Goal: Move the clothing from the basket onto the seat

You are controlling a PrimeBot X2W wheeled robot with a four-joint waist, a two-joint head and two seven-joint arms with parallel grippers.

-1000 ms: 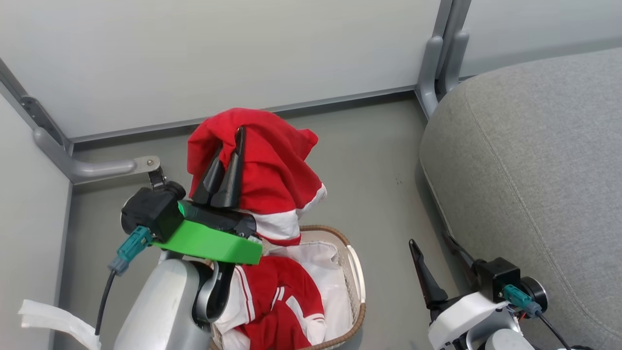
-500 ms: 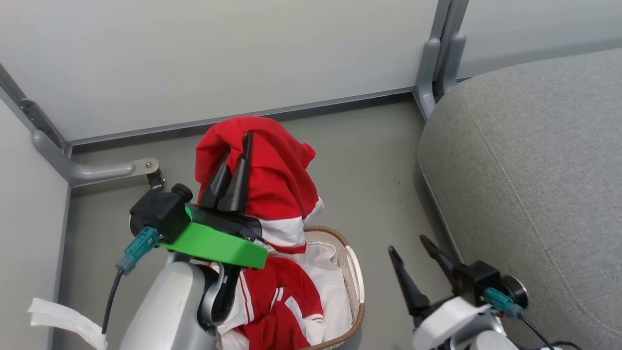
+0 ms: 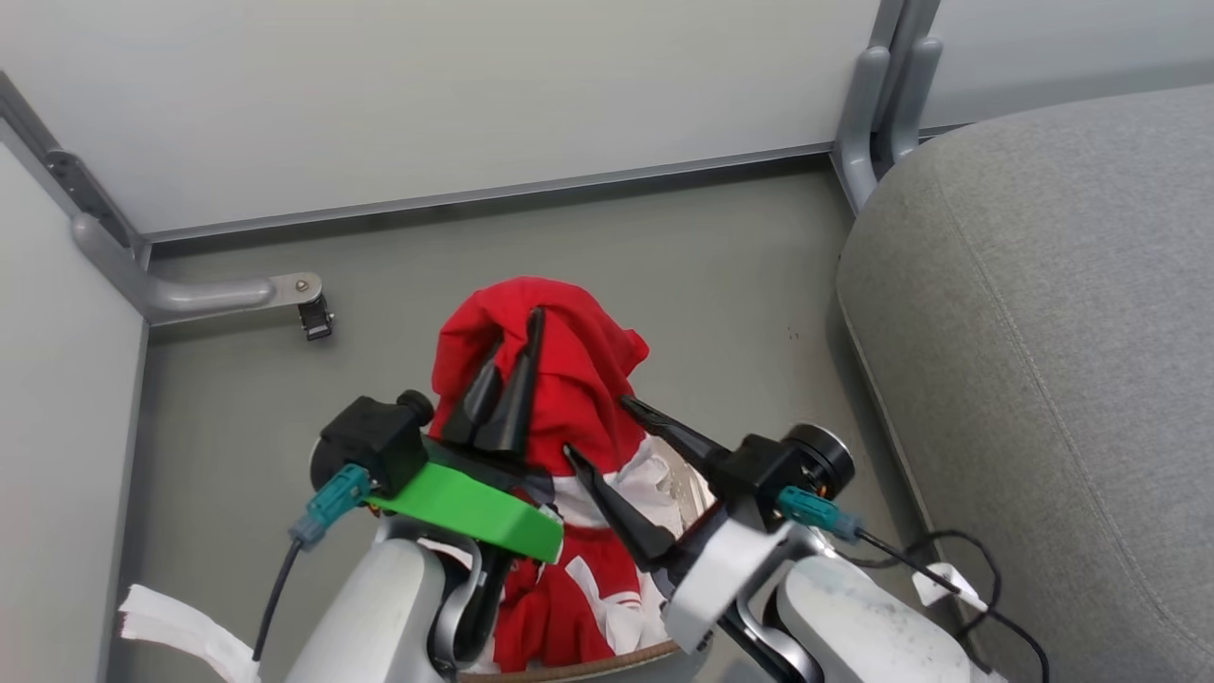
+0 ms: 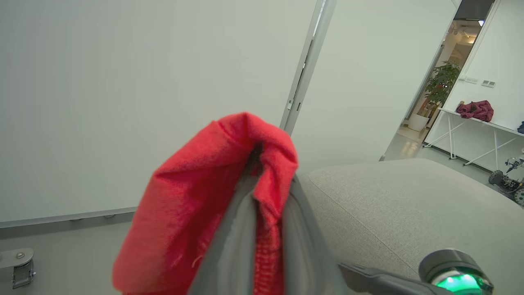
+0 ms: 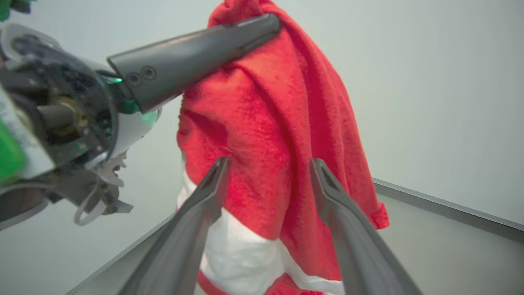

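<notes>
A red garment (image 3: 580, 384) is seen pinched between the clenched fingers of the left gripper (image 3: 520, 327), draped over their tips above the basket (image 3: 607, 656). Its hanging folds are framed by the right gripper (image 3: 597, 424), fingers spread wide.

We are seeing silver forearms (image 3: 375, 617), a green plate (image 3: 474, 507) behind the left claw (image 3: 519, 329), teal plugs (image 3: 327, 498) and black cables (image 3: 273, 602).

A grey floor (image 3: 721, 285) meets white wall panels (image 3: 427, 95); a potted plant (image 4: 440, 84) stands beyond.
</notes>
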